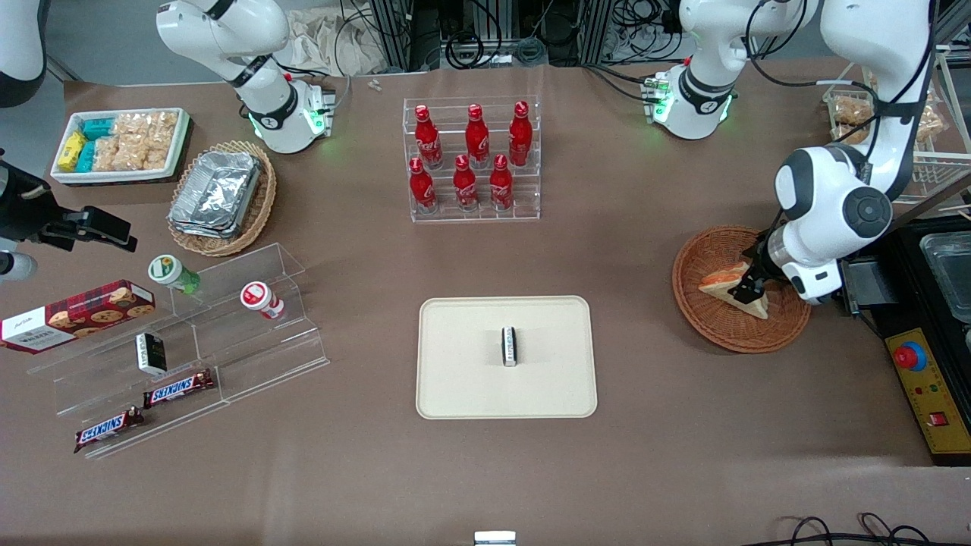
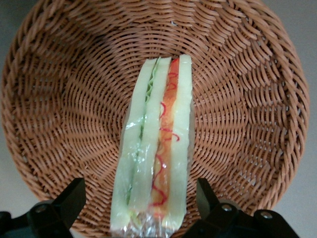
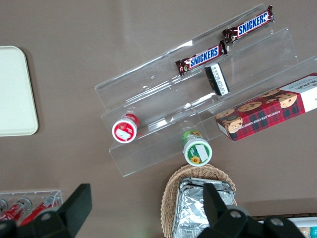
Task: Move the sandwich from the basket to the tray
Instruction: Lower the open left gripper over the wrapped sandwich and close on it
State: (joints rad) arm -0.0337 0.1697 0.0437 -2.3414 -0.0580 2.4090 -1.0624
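Gripper [image 2: 136, 208] low over the basket [image 2: 64, 99], jaws spread wide, not gripping. Sandwich [image 2: 156, 153] lies in basket between the jaws, cut side up, long axis running away from them.

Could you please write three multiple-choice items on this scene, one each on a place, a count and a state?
1. Where is the triangular wedge sandwich?
A. in the round reddish-brown wicker basket
B. on the cream-beige rectangular tray
C. on the bare table

2. How many red bottles stand in the clear rack?
A. four
B. six
C. eight

3. How is the left arm's end effector?
A. shut on the sandwich
B. open, a finger either side of the sandwich
C. open above the tray

Answers: 1 A, wicker surrounds the sandwich; 2 B, two rows of three; 3 B, gaps show between both fingers and the sandwich.
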